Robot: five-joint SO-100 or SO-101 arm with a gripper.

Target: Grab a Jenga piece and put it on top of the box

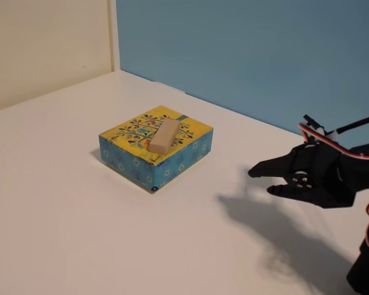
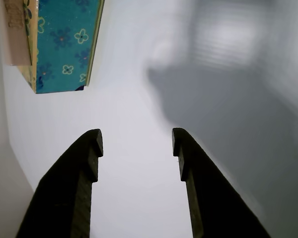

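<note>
The box (image 1: 135,157) has a yellow floral top and blue patterned sides and sits on the white table, left of centre in the fixed view. A light-tan Jenga piece (image 1: 163,136) lies flat on its top. My black gripper (image 1: 261,182) hovers to the right of the box, well apart from it, open and holding nothing. In the wrist view the two dark fingers (image 2: 74,183) stand apart with bare table between them around the gripper (image 2: 137,141). The box's blue side (image 2: 64,44) shows at the upper left, and the Jenga piece (image 2: 16,29) is at the frame's edge.
A white table (image 1: 80,233) spreads around the box. A blue wall (image 1: 252,55) and a cream wall (image 1: 43,43) close off the back. The arm's black body and red and white wires (image 1: 357,184) fill the right edge, casting a shadow on the table.
</note>
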